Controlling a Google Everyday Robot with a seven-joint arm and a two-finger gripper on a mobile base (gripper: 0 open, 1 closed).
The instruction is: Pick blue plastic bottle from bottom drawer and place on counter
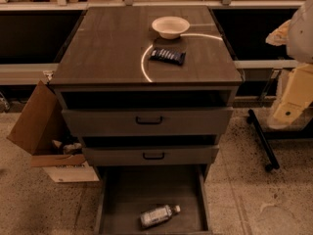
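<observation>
The blue plastic bottle (159, 215) lies on its side in the pulled-out bottom drawer (142, 187), near the drawer's front, with its white cap pointing right. The counter (107, 43) is the dark wood top of the cabinet, marked with a pale arc. My arm and gripper (293, 99) show as pale yellowish and white parts at the right edge, level with the counter top. The gripper is well to the right of the cabinet and far above the bottle.
A white bowl (170, 26) and a dark snack bar wrapper (167, 56) sit just right of the counter's middle. The two upper drawers (149, 120) stand slightly out. A cardboard box (44, 131) stands left of the cabinet. A black bar (263, 138) lies on the floor at right.
</observation>
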